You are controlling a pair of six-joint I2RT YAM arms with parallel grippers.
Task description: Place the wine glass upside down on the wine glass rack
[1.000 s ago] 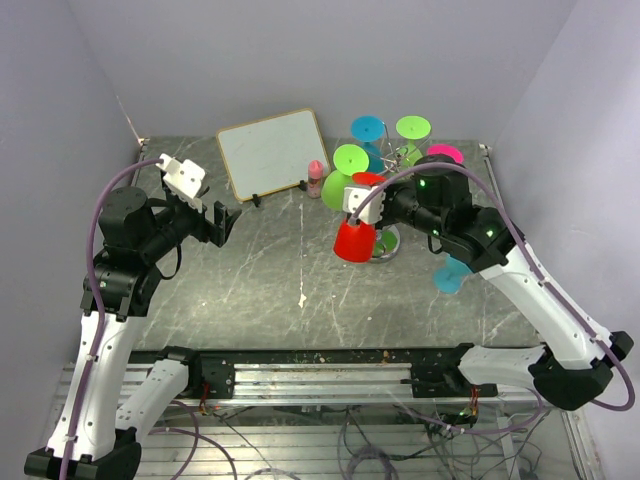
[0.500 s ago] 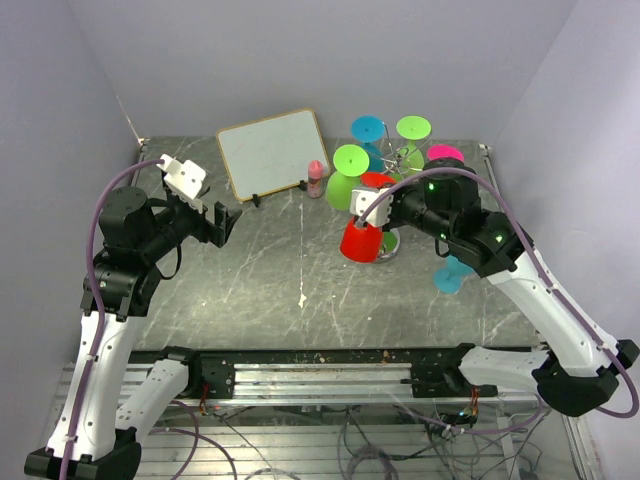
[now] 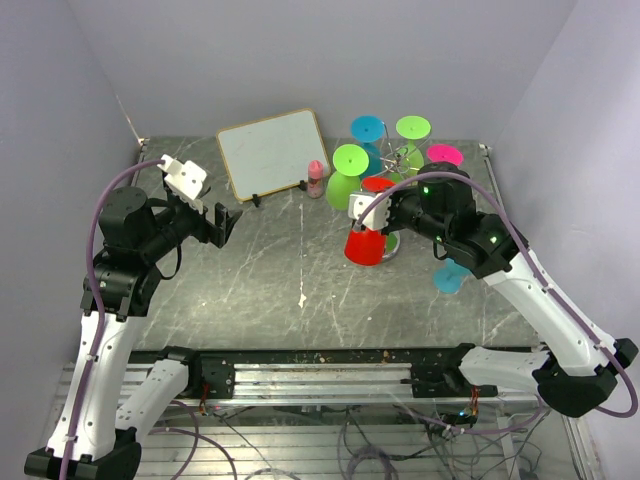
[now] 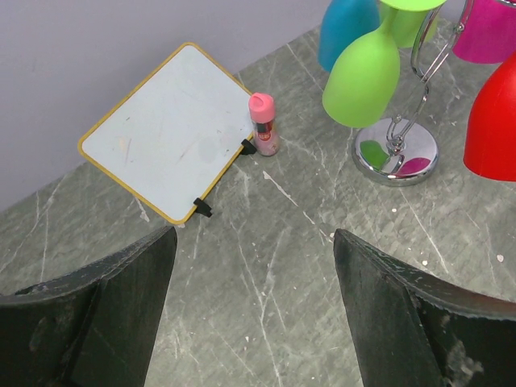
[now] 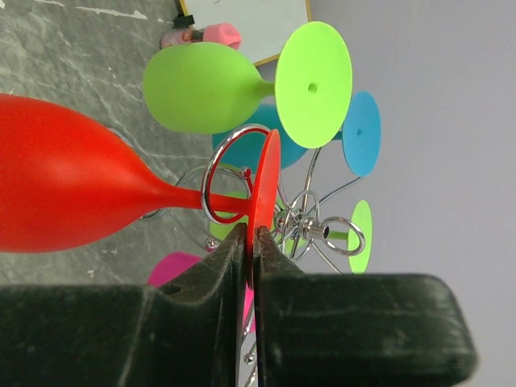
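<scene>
The right tool (image 5: 251, 234) is closed tight on the thin rim of the red wine glass's (image 5: 72, 193) round foot, and the glass is held by that foot alone. Its stem is threaded through a wire loop of the wine glass rack (image 4: 397, 150), with the foot just above the loop. Whether the foot bears on the wire cannot be told. The glass is opaque, glossy red, and hangs bowl downward at the rack's near side.

A green glass (image 4: 363, 72), a blue glass (image 4: 347, 28) and a pink glass (image 4: 492, 28) are hung upside down on other arms. The last two are cut off by the frame edge.

The left tool (image 4: 254, 238) is spread wide with nothing held, above the worktop (image 4: 266, 282), well apart from the rack. A whiteboard (image 4: 169, 129) and a pink bottle (image 4: 264, 122) are seen beyond it.
</scene>
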